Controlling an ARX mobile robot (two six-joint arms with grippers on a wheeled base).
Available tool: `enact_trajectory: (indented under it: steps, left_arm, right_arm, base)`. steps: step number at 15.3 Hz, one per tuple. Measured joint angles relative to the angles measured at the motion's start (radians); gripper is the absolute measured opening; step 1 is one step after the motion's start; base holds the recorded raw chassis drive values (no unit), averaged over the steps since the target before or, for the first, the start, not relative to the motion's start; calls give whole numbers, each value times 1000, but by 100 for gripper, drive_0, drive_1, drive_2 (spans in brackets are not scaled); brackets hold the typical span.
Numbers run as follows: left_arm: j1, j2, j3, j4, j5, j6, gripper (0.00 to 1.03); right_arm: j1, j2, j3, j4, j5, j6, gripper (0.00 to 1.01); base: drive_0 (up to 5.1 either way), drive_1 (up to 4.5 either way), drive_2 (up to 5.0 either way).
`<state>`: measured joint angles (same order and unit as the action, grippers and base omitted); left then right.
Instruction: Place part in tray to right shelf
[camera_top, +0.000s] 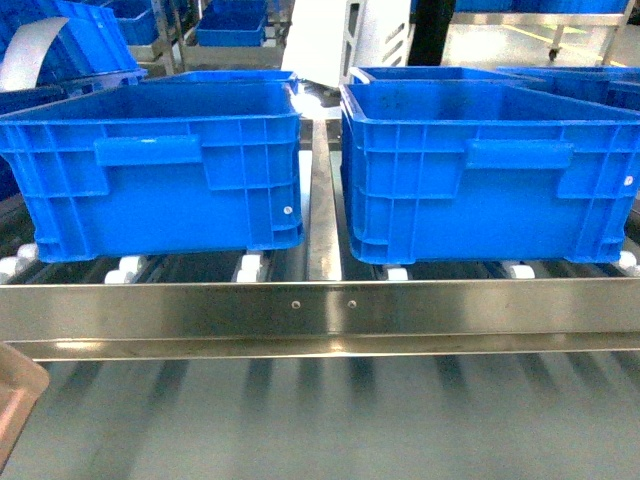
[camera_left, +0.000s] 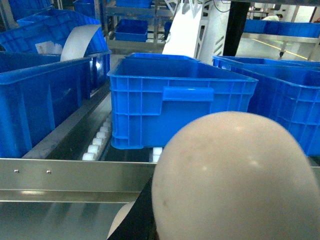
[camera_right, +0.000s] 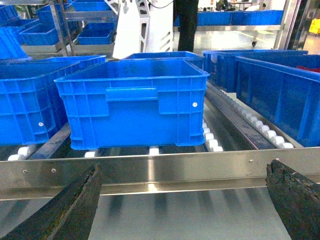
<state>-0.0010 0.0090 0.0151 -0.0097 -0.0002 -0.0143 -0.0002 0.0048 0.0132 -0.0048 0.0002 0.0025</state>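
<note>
The cream tray (camera_left: 235, 180) fills the lower right of the left wrist view, its rounded back close to the camera. One beige corner of the tray (camera_top: 14, 400) shows at the head view's bottom left. My left gripper (camera_left: 150, 220) appears shut on the tray, with only a dark finger edge showing beside it. The right shelf's steel front rail (camera_top: 320, 305) with two small screws runs across in front of me. Just short of that rail (camera_right: 150, 167), my right gripper (camera_right: 184, 167) stands open with nothing between its dark fingers (camera_right: 75, 205). The part is out of view.
Two large blue crates (camera_top: 160, 170) (camera_top: 490, 170) sit side by side on the white rollers (camera_top: 128, 266) behind the rail. A steel divider (camera_top: 322, 200) runs between them. More blue crates (camera_right: 280, 95) stand on neighbouring lanes and on racks farther back.
</note>
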Motion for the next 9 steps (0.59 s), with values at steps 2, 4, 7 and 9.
enact_trajectory:
  steps: [2,4,7,9]
  left_arm:
    - [0,0,0,0,0,0,16]
    - [0,0,0,0,0,0,16]
    - [0,0,0,0,0,0,16]
    - [0,0,0,0,0,0,16]
  right_arm:
    - [0,0,0,0,0,0,98]
    - [0,0,0,0,0,0,98]
    - [0,0,0,0,0,0,98]
    - [0,0,0,0,0,0,98]
  base:
    - [0,0,0]
    - [0,0,0]
    - [0,0,0]
    - [0,0,0]
